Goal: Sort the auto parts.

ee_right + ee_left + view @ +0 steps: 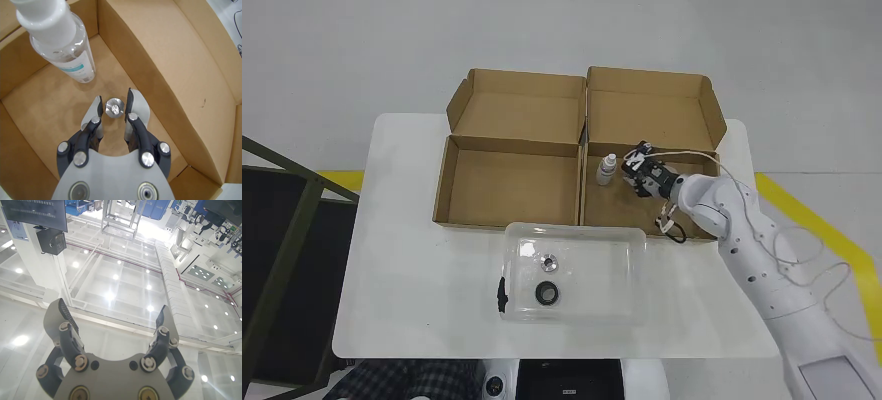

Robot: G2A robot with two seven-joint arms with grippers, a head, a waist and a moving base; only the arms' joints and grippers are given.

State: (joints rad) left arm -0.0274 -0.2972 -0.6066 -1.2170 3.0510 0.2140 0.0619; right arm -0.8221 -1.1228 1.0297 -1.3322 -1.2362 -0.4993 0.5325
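Around small metal part (114,108), not gripping it: right gripper (114,94), fingers partly open, low inside right cardboard box (652,110), near clear bottle (62,43) (upright). Left gripper (112,303): fingers wide, nothing between, aimed at ceiling. Clear tray (637,280) on table (412,250): silver part (547,263), black ring (547,294).

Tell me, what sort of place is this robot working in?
Probably a large factory-style hall or robotics test floor: a high gridded ceiling with rows of lights, a yellow floor stripe, and a white table carrying cardboard boxes.
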